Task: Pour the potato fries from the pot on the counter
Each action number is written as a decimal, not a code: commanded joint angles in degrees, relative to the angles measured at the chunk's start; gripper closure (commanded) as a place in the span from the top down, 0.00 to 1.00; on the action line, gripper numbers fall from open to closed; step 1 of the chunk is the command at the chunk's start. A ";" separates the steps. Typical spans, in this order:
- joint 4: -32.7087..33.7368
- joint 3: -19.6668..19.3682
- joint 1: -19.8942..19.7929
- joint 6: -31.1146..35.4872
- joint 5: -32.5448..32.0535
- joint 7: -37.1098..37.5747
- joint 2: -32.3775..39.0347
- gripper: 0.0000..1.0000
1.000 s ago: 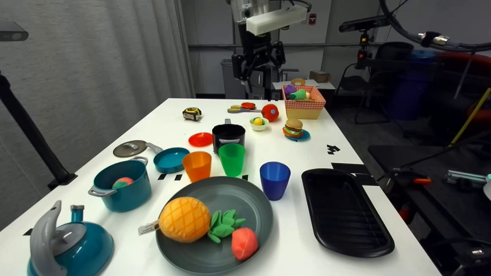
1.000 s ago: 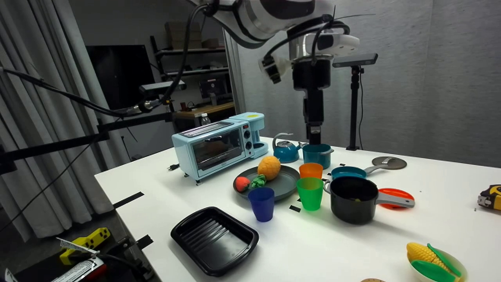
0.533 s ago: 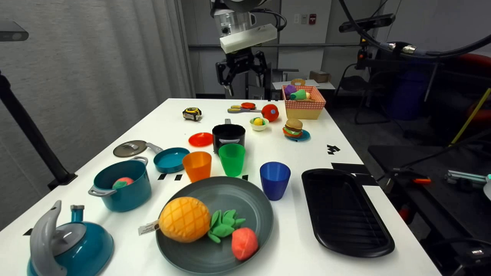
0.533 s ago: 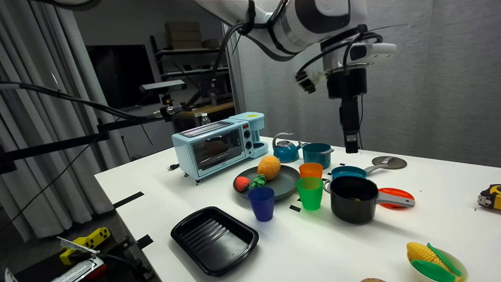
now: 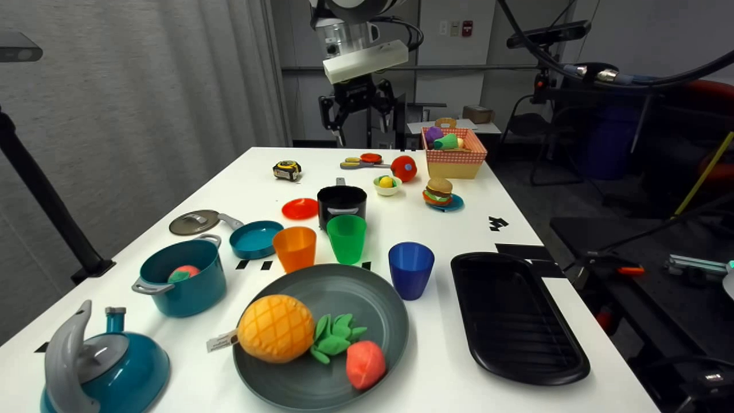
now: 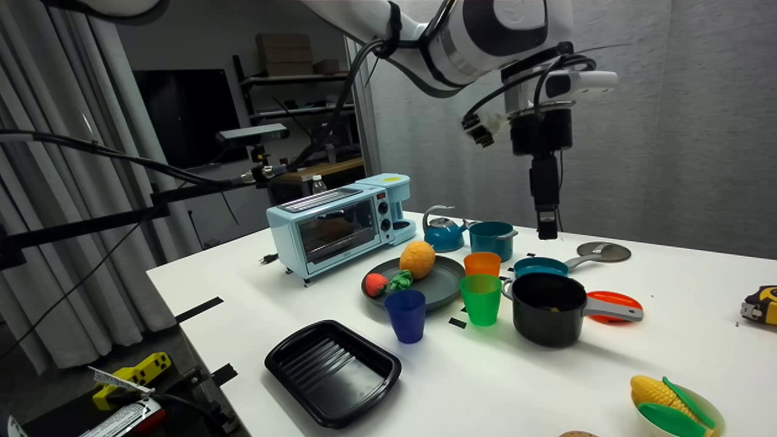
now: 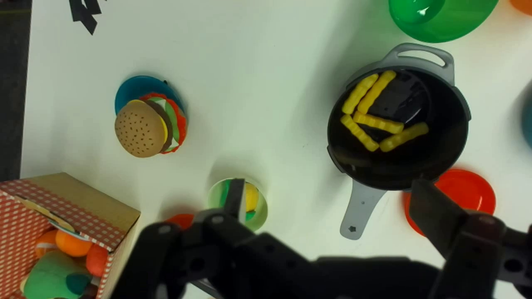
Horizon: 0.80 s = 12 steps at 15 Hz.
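- The black pot (image 6: 548, 320) sat upright on the tabletop (image 6: 473, 388), fries (image 7: 378, 123) inside, unpoured.
- I'd just watched the gripper (image 7: 330, 194) swing across, high up, spread wide and gripping nothing; lining up, I judged, for the handle (image 7: 360, 209).

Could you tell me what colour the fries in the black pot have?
The fries are yellow, best seen in the wrist view.

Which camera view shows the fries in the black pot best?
The wrist view: it looks down into the pot, showing five yellow fries. Both exterior views look in at a slant: at most a yellow speck shows inside.
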 commanded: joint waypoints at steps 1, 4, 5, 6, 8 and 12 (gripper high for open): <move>-1.01 -0.27 0.89 1.12 0.27 1.96 0.55 1.00; 0.23 -0.84 0.98 0.67 0.09 4.93 2.89 1.00; 0.04 -1.00 0.97 0.62 -0.14 5.67 3.31 1.00; -0.44 -1.22 0.94 0.96 -0.49 6.14 3.64 1.00; -0.69 -1.62 0.93 1.08 -1.08 6.79 4.61 1.00; -0.34 -2.04 0.89 1.01 -1.25 6.90 5.99 1.00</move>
